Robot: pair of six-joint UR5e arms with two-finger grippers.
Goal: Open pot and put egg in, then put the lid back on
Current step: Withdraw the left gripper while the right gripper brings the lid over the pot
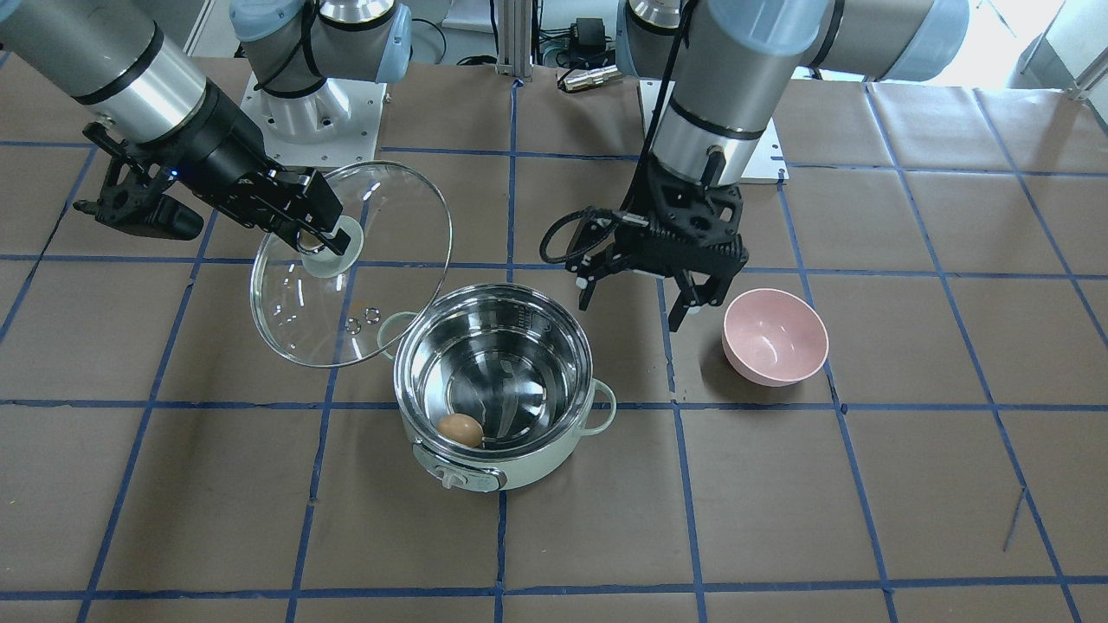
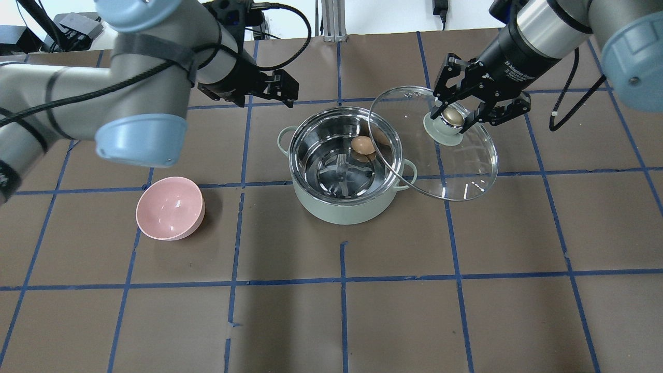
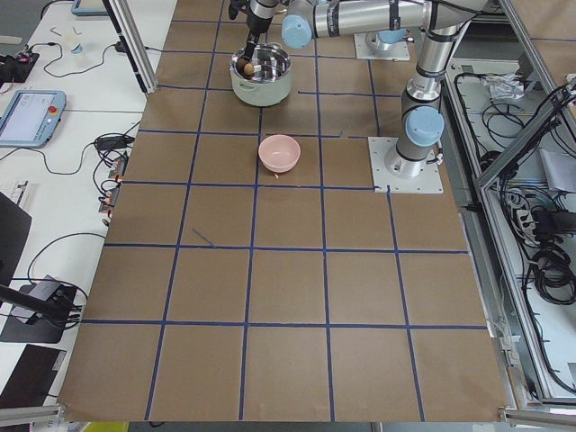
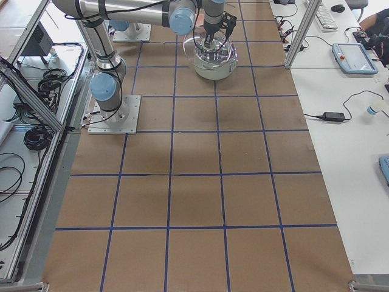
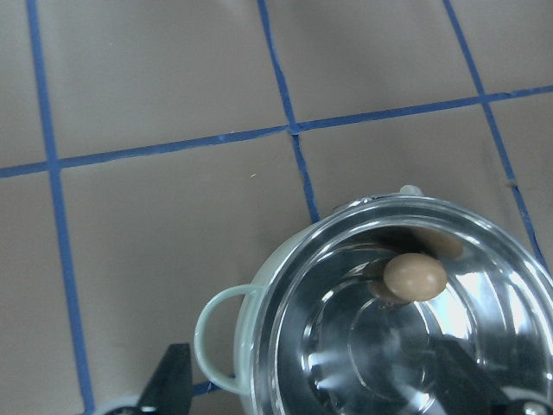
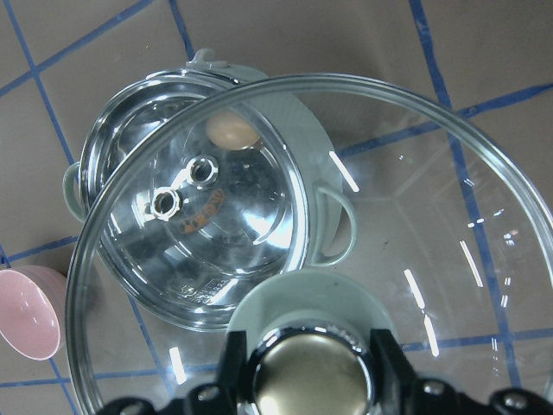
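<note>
Risk (judged): the egg already lies inside the pot, against the wall on the front-dial side. If the lid is set down tilted or off-centre, it could catch on the rim, the pot could be jolted and the shell cracked. The lid is held tilted in the air, so a slip of its knob in the grip would drop glass onto steel.

Positions: the lid is carried beside the pot, and its lower edge overlaps the rim and one side handle; contact cannot be told. The right gripper is pinched on the knob. The left gripper is spread, holds nothing, and hangs high above one side of the pot, near the pink bowl.
</note>
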